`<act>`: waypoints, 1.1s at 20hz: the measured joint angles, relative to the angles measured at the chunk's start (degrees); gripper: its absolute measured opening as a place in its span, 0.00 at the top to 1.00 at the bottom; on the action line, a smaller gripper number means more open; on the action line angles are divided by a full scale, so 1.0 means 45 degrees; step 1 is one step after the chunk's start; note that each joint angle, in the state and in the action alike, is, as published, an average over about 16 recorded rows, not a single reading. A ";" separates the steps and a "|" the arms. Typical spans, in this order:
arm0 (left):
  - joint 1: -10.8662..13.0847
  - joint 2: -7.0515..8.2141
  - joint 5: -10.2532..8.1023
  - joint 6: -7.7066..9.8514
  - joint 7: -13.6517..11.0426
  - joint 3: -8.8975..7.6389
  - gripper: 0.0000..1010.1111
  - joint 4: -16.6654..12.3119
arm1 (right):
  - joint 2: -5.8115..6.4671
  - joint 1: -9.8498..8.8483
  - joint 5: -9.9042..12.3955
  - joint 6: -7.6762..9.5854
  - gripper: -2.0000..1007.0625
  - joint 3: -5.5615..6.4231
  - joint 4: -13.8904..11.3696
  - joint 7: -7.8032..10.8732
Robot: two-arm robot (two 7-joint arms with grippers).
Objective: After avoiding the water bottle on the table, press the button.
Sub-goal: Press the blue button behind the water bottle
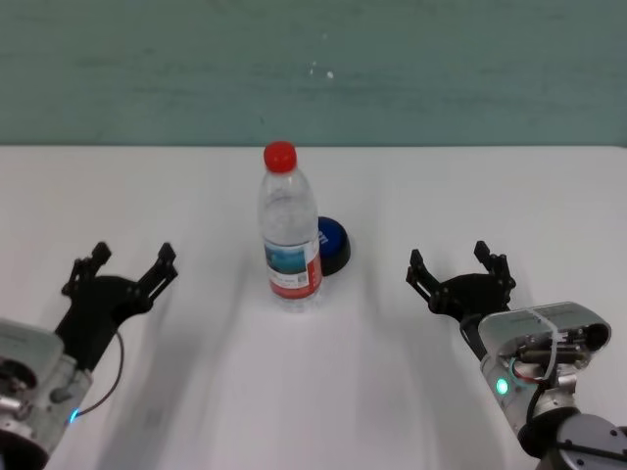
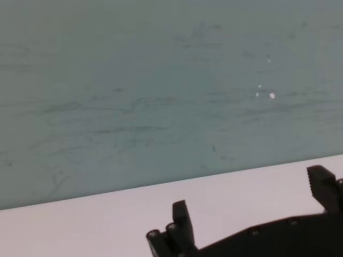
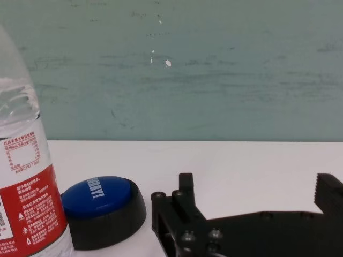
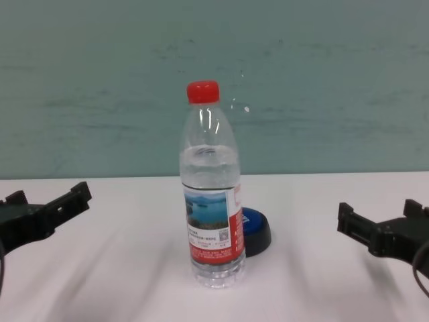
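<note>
A clear water bottle [image 1: 290, 231] with a red cap and red-and-white label stands upright mid-table; it also shows in the chest view [image 4: 211, 201] and the right wrist view [image 3: 24, 176]. The blue-topped button [image 1: 333, 243] on a black base sits just behind and right of the bottle, half hidden by it, and shows in the chest view [image 4: 257, 229] and the right wrist view [image 3: 102, 209]. My right gripper [image 1: 458, 264] is open and empty, right of the button. My left gripper [image 1: 120, 266] is open and empty, far left of the bottle.
The white table [image 1: 470, 196] ends at a teal wall [image 1: 441, 69] behind. Bare tabletop lies between my left gripper and the bottle. The left wrist view shows only wall [image 2: 161, 80] and table edge [image 2: 80, 225].
</note>
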 joint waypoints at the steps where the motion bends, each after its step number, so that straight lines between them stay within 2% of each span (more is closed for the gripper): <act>1: 0.0121 0.0034 -0.0033 -0.0017 -0.0084 -0.0061 0.00 -0.0117 | 0.0000 0.0000 0.0000 0.0000 0.00 0.0000 0.0000 0.0000; 6: 0.0689 0.0195 -0.0186 -0.0119 -0.0428 -0.0267 0.00 -0.0673 | 0.0000 0.0000 0.0000 0.0000 0.00 0.0000 0.0000 0.0000; 10: 0.1075 0.0309 -0.0269 -0.0220 -0.0635 -0.0294 0.00 -0.1083 | 0.0000 0.0000 0.0000 0.0000 0.00 0.0000 0.0000 0.0000; 16: 0.1455 0.0422 -0.0243 -0.0410 -0.0821 -0.0131 0.00 -0.1534 | 0.0000 0.0000 0.0000 0.0000 0.00 0.0000 0.0000 0.0000; 22: 0.1558 0.0444 -0.0066 -0.0543 -0.0849 0.0139 0.00 -0.1736 | 0.0000 0.0000 0.0000 0.0000 0.00 0.0000 0.0000 0.0000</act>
